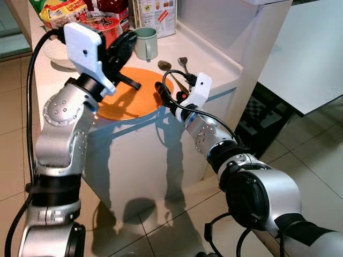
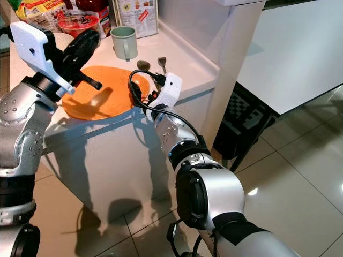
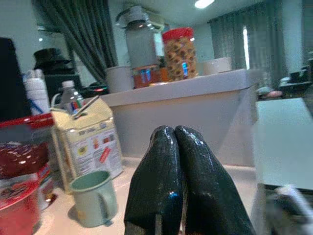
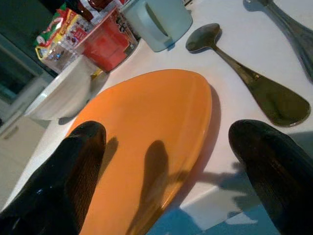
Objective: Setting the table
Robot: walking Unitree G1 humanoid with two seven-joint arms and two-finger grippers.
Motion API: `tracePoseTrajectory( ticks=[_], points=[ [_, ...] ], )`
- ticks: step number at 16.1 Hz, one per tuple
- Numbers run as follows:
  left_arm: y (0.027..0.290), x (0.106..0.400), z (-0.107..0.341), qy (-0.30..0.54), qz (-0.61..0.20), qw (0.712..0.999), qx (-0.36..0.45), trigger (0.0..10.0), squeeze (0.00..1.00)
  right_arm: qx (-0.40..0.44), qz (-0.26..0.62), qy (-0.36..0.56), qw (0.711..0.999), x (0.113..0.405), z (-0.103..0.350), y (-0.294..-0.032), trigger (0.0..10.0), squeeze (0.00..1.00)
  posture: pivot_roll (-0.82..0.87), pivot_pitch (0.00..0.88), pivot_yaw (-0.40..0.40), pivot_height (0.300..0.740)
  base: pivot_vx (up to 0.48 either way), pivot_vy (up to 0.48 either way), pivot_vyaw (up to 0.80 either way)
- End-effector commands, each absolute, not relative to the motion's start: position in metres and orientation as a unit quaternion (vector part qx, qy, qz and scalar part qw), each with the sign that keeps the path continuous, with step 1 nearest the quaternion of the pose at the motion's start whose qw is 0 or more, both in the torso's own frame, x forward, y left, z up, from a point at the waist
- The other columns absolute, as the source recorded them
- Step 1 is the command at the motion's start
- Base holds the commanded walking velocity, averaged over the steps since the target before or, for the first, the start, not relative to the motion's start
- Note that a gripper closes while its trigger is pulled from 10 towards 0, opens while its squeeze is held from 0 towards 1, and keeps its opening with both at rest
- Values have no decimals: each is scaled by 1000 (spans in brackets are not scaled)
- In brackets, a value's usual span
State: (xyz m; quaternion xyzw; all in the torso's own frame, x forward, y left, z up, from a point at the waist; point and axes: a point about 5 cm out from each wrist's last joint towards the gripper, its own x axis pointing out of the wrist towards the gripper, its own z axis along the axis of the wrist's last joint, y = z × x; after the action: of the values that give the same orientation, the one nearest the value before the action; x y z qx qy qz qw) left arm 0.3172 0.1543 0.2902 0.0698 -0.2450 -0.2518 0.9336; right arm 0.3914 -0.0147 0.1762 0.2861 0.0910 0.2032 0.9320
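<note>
An orange plate (image 1: 131, 99) lies on the white counter (image 1: 214, 59), its near rim overhanging the front edge. My left gripper (image 1: 127, 40) hovers above the plate's far side, near a pale green mug (image 1: 146, 43), with its fingers (image 3: 161, 176) pressed together on nothing. My right gripper (image 4: 168, 132) is open at the plate's right rim by the counter's front edge, one finger over the plate (image 4: 146, 127) and the other off its side. A spoon (image 4: 244, 73) and a fork (image 4: 288, 24) lie on the counter just right of the plate.
Behind the plate stand a white bowl (image 1: 53, 51), a red noodle cup (image 1: 104, 27), a carton (image 1: 155, 16) and a snack bag (image 1: 61, 10). A raised white ledge (image 3: 186, 88) backs the counter. To the right are a white table (image 1: 305, 59) and a dark chair (image 1: 262, 123) on tiled floor.
</note>
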Motion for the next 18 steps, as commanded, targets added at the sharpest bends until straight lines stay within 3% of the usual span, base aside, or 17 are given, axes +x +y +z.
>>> tracePoseTrajectory(
  ticks=[1,3,10,18],
  points=[
    [152,314,290,-242,-257,933,69,10000,0,283,256,104,918,377,185,32,10000,0,253,85,-19,740,0,0,0],
    [153,312,291,-241,-250,936,60,10000,0,272,257,101,922,377,186,31,10000,0,256,85,-22,740,0,0,0],
    [213,306,280,-210,-129,969,33,10000,0,239,257,100,931,378,180,25,10000,0,270,73,-45,740,0,0,0],
    [210,305,281,-206,-134,969,34,10000,0,235,260,106,931,375,180,31,10000,0,277,79,-47,740,0,0,0]
  ],
)
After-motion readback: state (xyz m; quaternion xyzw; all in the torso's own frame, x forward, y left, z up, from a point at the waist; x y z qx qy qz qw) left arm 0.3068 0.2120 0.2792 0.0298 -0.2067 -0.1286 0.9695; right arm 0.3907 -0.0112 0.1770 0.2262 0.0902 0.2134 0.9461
